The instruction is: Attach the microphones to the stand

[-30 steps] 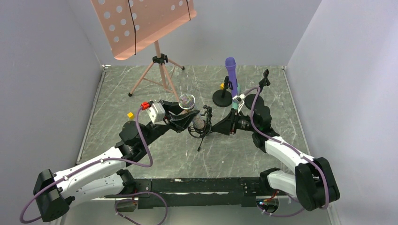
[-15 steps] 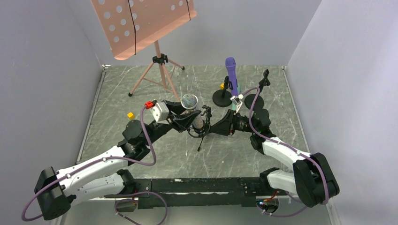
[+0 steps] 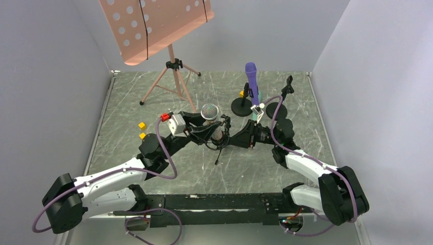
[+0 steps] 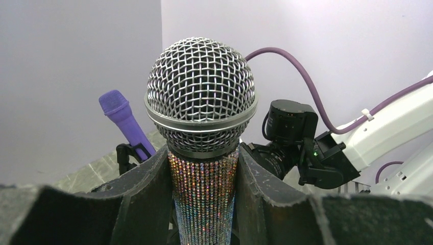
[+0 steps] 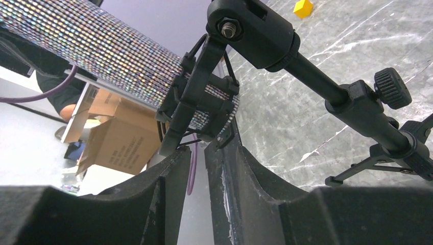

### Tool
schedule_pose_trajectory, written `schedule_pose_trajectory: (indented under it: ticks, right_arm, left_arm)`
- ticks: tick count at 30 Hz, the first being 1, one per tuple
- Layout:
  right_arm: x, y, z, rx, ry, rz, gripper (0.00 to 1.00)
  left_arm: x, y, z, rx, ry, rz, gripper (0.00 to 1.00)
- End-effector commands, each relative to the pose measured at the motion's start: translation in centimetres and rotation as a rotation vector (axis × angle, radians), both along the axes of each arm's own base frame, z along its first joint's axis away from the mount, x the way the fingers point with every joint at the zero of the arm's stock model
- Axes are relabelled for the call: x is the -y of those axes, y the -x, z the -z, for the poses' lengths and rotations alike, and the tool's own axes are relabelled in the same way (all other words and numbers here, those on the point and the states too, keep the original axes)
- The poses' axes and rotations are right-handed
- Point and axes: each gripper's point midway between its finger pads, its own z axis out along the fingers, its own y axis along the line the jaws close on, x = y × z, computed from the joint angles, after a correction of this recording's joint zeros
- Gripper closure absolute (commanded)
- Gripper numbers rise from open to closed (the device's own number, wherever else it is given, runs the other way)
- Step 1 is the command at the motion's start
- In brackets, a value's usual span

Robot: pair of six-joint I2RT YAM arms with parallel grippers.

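Since a second ago the left arm has reached further toward the middle of the table, and the silver mesh head it carries stands now a little more to the right. A second small yellow cube [image 3: 142, 136] shows now beside the arm, just below the first yellow cube [image 3: 142, 125].

The left gripper [image 4: 204, 196] is pressed on the handle of the glittery bronze microphone [image 3: 210, 111], one black finger [image 4: 153, 199] on each side, and the mesh head points up. In the right wrist view the glittery handle lies across the black plastic clip [image 5: 204, 97] on top of the small black tripod stand [image 5: 327, 89].

The right gripper [image 5: 204, 163] is just to the right of this clip. Its fingers [image 5: 245, 189] are partly open, with a gap between them, and the lower ends of the clip touch their tips. Whether they really pinch the clip, I cannot tell.

Behind both grippers the all-purple stick microphone [image 3: 250, 76] stands upright on a black stand with a round base [image 3: 241, 107], well apart from the pink perforated music stand [image 3: 153, 25] at the back left of the grey marbled table [image 3: 286, 97].
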Motion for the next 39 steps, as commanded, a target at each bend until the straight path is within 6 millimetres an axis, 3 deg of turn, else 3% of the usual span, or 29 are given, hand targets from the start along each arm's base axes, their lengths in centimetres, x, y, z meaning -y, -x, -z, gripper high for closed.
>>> schedule_pose_trajectory:
  ticks: [1, 8, 20, 27, 33, 38, 39]
  right_arm:
    - [-0.2, 0.6, -2.2, 0.117, -0.042, -0.040, 0.56]
    - [-0.2, 0.4, -1.9, 0.113, -0.033, -0.033, 0.55]
    - [-0.1, 0.2, -1.7, 0.126, -0.023, -0.030, 0.51]
    - [0.0, 0.0, -1.6, 0.147, -0.010, -0.031, 0.44]
    - [0.3, -0.5, -1.3, 0.195, 0.024, -0.030, 0.30]
    - [0.5, -1.0, -0.8, 0.247, 0.070, -0.025, 0.25]
    - [0.6, -1.2, -0.8, 0.263, 0.078, -0.023, 0.24]
  left_arm:
    - [1.2, 0.3, 16.9, -0.349, -0.390, 0.044, 1.00]
    - [0.1, 0.7, 17.3, -0.354, -0.374, 0.026, 1.00]
    - [0.7, 0.8, 20.4, -0.401, -0.443, 0.051, 1.00]
    - [0.3, 0.5, 19.8, -0.404, -0.434, 0.020, 0.98]
    - [-0.3, 0.0, 17.7, -0.436, -0.409, -0.025, 0.56]
    - [-0.8, 0.0, 14.6, -0.424, -0.372, -0.039, 0.20]
    - [-0.9, 0.1, 13.8, -0.413, -0.363, -0.039, 0.17]
